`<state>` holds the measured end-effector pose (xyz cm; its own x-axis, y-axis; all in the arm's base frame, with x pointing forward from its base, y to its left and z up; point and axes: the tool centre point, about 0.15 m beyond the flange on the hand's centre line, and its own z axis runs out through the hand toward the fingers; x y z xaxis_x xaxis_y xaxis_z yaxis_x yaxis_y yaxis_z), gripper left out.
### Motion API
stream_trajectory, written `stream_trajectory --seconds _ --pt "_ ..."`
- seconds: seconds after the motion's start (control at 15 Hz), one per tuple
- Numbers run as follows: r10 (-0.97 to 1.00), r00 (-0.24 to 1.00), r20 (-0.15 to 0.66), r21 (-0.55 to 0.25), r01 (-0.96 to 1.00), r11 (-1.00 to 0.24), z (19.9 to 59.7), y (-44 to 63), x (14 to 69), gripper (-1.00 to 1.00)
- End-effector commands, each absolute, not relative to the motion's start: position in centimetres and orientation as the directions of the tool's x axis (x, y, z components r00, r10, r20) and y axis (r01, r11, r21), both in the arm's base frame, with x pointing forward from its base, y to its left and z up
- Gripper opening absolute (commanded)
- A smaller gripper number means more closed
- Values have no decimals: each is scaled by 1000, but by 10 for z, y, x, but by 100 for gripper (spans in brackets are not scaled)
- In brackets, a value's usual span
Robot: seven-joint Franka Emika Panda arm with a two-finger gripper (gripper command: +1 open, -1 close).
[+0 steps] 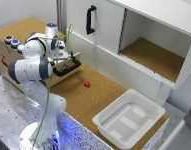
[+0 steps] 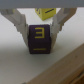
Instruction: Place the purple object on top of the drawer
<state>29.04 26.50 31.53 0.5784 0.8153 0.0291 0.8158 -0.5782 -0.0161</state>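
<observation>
Exterior view: the white Panda arm [image 1: 34,67] bends over the tan drawer unit [image 1: 10,55] at the exterior view's left, its wrist above the partly pulled-out drawer [image 1: 65,67] with the black bar handle [image 1: 69,66]; the unit's cork-textured top [image 1: 25,27] carries 3 small round objects [image 1: 12,41] near its front edge; 1 small red block [image 1: 87,84] lies on the cork table surface [image 1: 90,100], apart from the drawer; a white tray [image 1: 129,117] sits toward the exterior view's right; a white cabinet [image 1: 110,22] with a vertical black handle [image 1: 90,20] stands behind. Wrist view: the gripper [image 2: 40,37] is clamped on the purple object [image 2: 40,40], a dark cube bearing a yellow numeral 3, 1 finger on each side; a yellow block [image 2: 45,12] shows beyond it; whether the cube rests on a surface cannot be told.
</observation>
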Motion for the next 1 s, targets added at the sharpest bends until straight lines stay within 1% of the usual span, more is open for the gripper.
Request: stream_trajectory --seconds 0.0,0.07,0.13,0.4,0.67,0.93 --pt "789 611 59 55 787 -614 371 260 290 -100" --pt "794 603 82 73 791 -608 390 268 294 -100" --pt "800 594 85 98 794 -600 404 276 298 -100" --pt "824 556 105 138 813 -566 443 303 315 -100" --pt "847 519 119 164 831 -532 458 331 328 -100" --pt "889 435 144 192 869 -457 479 380 344 -100"
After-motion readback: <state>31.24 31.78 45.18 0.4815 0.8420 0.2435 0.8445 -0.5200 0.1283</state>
